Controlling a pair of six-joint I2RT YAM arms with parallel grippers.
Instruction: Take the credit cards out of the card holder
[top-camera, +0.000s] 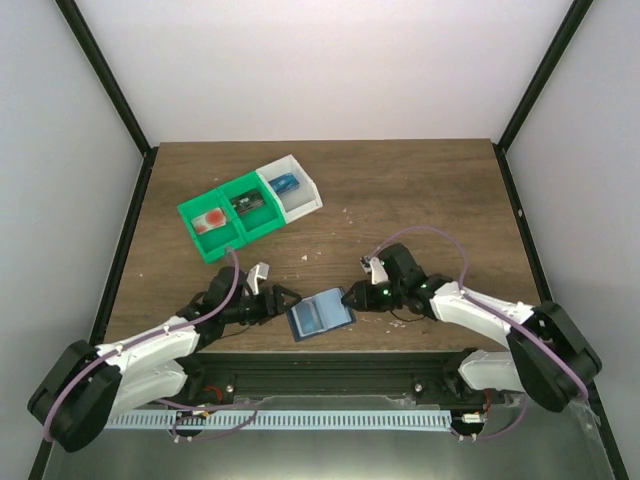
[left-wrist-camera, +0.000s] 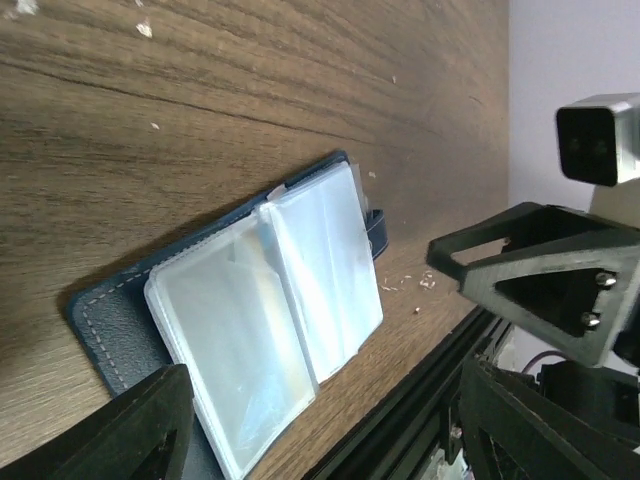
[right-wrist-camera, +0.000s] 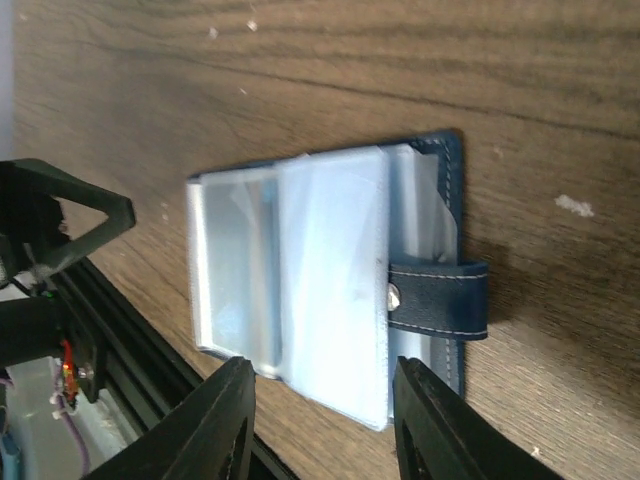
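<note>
The card holder (top-camera: 320, 313) lies open on the table near the front edge, navy outside with pale clear sleeves fanned on top. It fills the left wrist view (left-wrist-camera: 250, 310) and the right wrist view (right-wrist-camera: 320, 280), where its snap tab (right-wrist-camera: 440, 297) sticks out to the right. I cannot tell whether any sleeve holds a card. My left gripper (top-camera: 285, 300) is open and empty just left of the holder, its jaws wide apart (left-wrist-camera: 330, 440). My right gripper (top-camera: 352, 297) is open and empty at the holder's right edge, its jaws straddling the near end of the sleeves (right-wrist-camera: 320, 430).
A green tray (top-camera: 205, 245) and a white tray (top-camera: 305, 195) stand together at the back left, with a reddish card (top-camera: 213, 220), a dark card (top-camera: 246, 203) and a blue card (top-camera: 284, 182) in them. The black frame rail (top-camera: 330, 360) runs just in front of the holder.
</note>
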